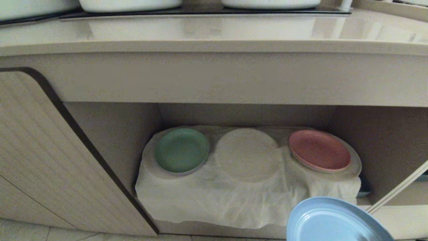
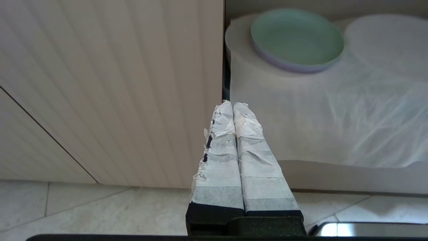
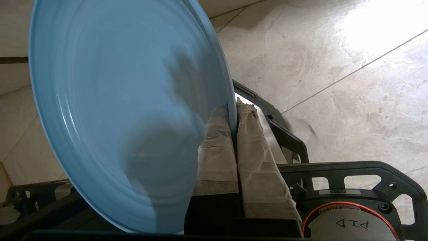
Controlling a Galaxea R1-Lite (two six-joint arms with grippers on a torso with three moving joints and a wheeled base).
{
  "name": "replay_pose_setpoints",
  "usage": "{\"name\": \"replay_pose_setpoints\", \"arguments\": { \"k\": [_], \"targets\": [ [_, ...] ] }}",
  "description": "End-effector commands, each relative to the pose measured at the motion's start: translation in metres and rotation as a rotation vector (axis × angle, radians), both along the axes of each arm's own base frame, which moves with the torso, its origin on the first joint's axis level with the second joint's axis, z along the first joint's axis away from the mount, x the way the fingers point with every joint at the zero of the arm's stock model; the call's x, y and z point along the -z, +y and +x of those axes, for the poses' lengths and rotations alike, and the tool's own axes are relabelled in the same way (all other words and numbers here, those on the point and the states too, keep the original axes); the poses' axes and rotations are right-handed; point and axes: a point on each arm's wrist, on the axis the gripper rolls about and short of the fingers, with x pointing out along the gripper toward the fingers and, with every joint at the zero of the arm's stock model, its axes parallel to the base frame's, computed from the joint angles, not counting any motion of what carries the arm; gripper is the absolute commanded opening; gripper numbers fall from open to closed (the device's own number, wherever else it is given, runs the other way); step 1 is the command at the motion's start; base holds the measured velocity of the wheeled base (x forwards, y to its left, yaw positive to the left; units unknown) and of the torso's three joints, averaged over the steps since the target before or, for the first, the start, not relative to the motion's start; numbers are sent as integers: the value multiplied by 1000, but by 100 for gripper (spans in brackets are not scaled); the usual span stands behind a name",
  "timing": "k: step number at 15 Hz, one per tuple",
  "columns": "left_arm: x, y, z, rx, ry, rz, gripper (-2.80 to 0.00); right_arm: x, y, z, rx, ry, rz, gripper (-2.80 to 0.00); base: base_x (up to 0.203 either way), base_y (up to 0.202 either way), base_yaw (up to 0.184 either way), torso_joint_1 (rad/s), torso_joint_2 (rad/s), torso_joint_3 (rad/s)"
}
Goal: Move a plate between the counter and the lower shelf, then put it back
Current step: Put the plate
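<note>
One plate [image 3: 110, 110], pinched at its rim by right gripper [image 3: 233, 117].
Bare middle hump [image 1: 247, 154] lay ahead, up-left of gripper; left gripper [image 2: 233, 110] shut, empty.

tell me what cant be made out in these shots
- Right gripper: outside the head view, where only the blue plate shows, cut by the bottom edge.
- What lies under the middle hump: covered by the white cloth.
- White vessels on the counter: cut off by the head view's top edge.
- Pink plate: outside the left wrist view.
</note>
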Motion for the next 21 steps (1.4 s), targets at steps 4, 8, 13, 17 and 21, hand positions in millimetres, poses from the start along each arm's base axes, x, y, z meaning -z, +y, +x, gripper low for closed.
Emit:
{"name": "replay_pose_setpoints", "arguments": {
  "k": [4, 8, 13, 17, 21],
  "targets": [
    [0, 0, 0, 0, 2, 0, -280, 0, 0, -1, 1, 1, 3, -280, 0, 0, 0, 134, -389, -291],
    [0, 0, 0, 0, 2, 0, -280, 0, 0, -1, 1, 1, 3, -280, 0, 0, 0, 173, -501, -293],
    [0, 0, 0, 0, 2, 0, -280, 0, 0, -1, 0, 2, 2, -280, 0, 0, 0, 198, -467, -281],
    [0, 0, 0, 0, 2, 0, -280, 0, 0, -1, -6, 3, 2, -280, 0, 0, 0, 214, -485, -279],
    [0, 0, 0, 0, 2, -2, -280, 0, 1, -1, -10, 4, 2, -280, 0, 0, 0, 235, -517, -285]
  ]
}}
